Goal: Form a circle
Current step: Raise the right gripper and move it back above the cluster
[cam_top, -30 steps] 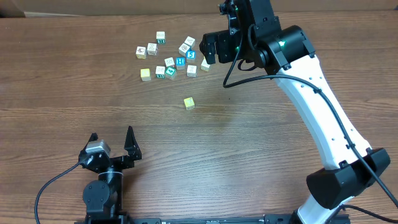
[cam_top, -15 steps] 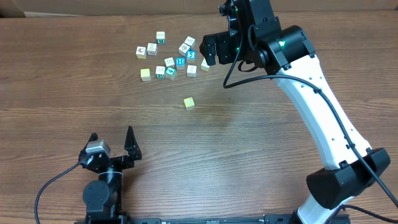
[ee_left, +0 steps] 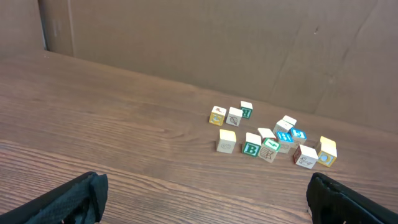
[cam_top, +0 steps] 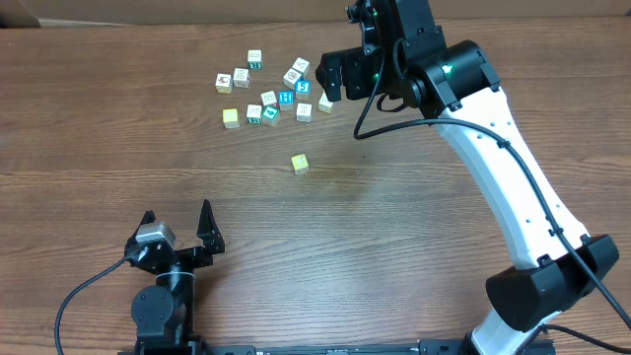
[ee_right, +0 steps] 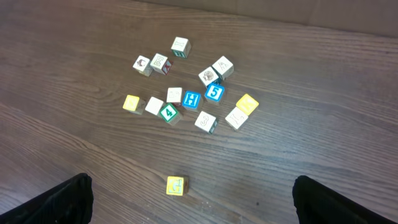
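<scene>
Gripper check, overhead: right gripper point(cam_top: 332, 81) spread, empty, hanging above one edge of cubes point(cam_top: 286, 98) at far side of bench point(cam_top: 99, 168); left gripper point(cam_top: 177, 212) spread, empty, near front, well apart. One lone yellow cube point(cam_top: 300, 163) apart from bunch; no ring yet. Left wrist: shows cubes point(ee_left: 270, 144) far ahead, several touching. Right wrist: looks down on cubes point(ee_right: 191, 99), lone yellow cube point(ee_right: 175, 185) nearest. Likely trouble: pinching two packed cubes together, shoving neighbours on descent, flicking a tiny cube away; cause: tight spacing, wide jaws.
</scene>
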`<state>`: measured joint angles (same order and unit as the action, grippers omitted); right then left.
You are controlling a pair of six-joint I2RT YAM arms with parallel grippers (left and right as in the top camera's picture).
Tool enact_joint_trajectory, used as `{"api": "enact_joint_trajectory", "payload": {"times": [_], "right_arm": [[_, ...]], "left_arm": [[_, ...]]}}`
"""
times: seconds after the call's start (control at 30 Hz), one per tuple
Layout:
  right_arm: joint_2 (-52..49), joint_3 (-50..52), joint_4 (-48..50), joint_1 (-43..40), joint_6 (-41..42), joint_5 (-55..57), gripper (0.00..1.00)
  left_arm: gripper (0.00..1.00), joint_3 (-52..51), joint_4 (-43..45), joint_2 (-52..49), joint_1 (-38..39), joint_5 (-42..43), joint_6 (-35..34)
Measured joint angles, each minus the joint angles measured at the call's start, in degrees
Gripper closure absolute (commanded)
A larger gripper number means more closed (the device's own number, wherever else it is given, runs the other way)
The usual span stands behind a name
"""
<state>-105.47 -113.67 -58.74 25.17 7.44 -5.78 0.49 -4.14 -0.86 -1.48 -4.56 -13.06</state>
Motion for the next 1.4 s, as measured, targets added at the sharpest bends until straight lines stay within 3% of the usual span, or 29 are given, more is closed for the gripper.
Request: {"api": "enact_joint_trajectory", "payload": {"times": [0.27, 0.57, 0.7, 0.8, 0.97, 1.4], "right_arm": [[-0.3, 0.0, 1.4, 0.9, 0.0, 0.0, 0.00], [-2.5, -0.2, 2.0, 2.8, -0.3, 0.0, 0.09], [-3.2, -5.9, -1.9, 2.7, -0.6, 0.0, 0.09], [-3.3, -13.7, -3.7, 2.7, -1.6, 0.0, 0.00], [-3.0, -23.3, -1.9, 2.7, -2.8, -0.1, 0.00], [-7.1, -24.2, -1.6, 2.7, -5.7, -0.2, 0.00]], "left_arm": [[0.00, 0.0, 0.0, 0.0, 0.0, 0.0, 0.0], [0.00, 0.0, 0.0, 0.0, 0.0, 0.0, 0.0], [0.00, 0.0, 0.0, 0.0, 0.0, 0.0, 0.0], [0.00, 0.0, 0.0, 0.0, 0.0, 0.0, 0.0], [0.01, 0.0, 0.0, 0.0, 0.0, 0.0, 0.0], [0.01, 0.0, 0.0, 0.0, 0.0, 0.0, 0.0]]}}
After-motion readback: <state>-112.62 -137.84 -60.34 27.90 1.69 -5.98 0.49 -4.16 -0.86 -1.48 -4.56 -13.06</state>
